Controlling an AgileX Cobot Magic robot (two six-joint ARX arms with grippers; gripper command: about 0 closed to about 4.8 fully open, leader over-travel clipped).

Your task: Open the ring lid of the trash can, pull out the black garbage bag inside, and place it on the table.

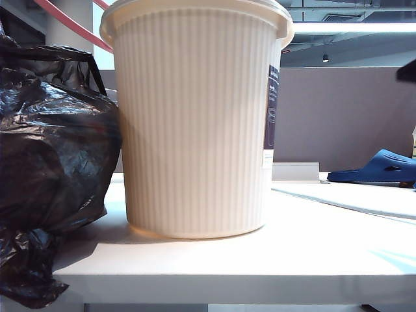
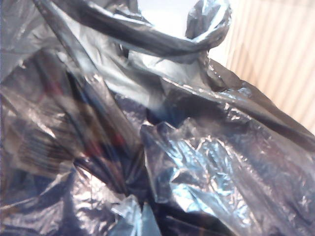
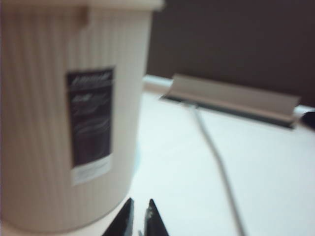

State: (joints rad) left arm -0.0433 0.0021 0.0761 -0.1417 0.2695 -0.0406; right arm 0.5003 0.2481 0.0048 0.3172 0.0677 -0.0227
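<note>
The cream ribbed trash can [image 1: 195, 123] stands upright in the middle of the white table [image 1: 227, 260]. To its left the glossy black garbage bag [image 1: 52, 162] rests on the table against the can, and its lower part hangs over the front edge. An arc of the pink ring lid [image 1: 68, 25] shows above the bag, beside the can's rim. Crinkled black garbage bag [image 2: 147, 147] fills the left wrist view and hides the left gripper's fingers. My right gripper [image 3: 139, 202] hovers well above the table [image 3: 197, 172] next to the trash can [image 3: 39, 123], its tips nearly together with nothing between them.
A grey partition panel [image 1: 338, 117] closes off the back. A blue slipper [image 1: 380, 168] lies at the far right of the table, near a low grey rail [image 3: 236, 98]. A thin cable [image 3: 216, 157] runs across the tabletop.
</note>
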